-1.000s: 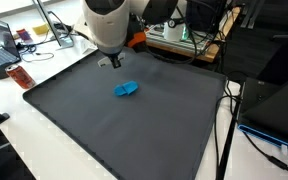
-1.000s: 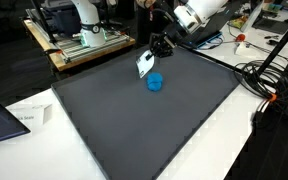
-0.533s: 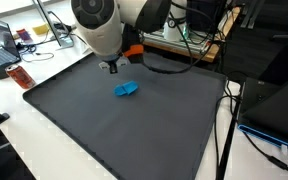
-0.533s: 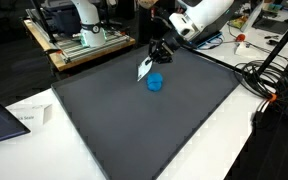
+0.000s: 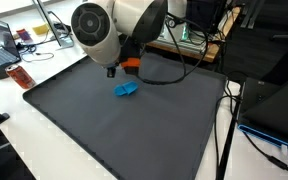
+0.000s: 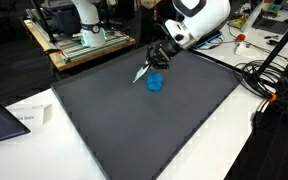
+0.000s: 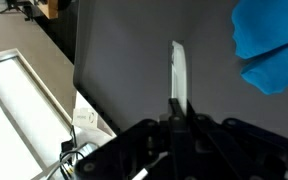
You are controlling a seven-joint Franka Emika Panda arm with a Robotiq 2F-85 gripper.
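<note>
Beside the blue object, the gripper hangs — clamped on a white card.

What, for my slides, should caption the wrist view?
Shut pincer holds a thin white card over the dark mat, beside a blue cloth.

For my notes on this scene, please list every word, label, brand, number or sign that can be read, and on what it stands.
No text can be read in any view.
On the white flat piece in the hand: seen edge-on, no print shows.
On the blue object: nothing.
On the reddish item beside the dark mat: print too small to read.
On the white paper: marks too blurred.
</note>
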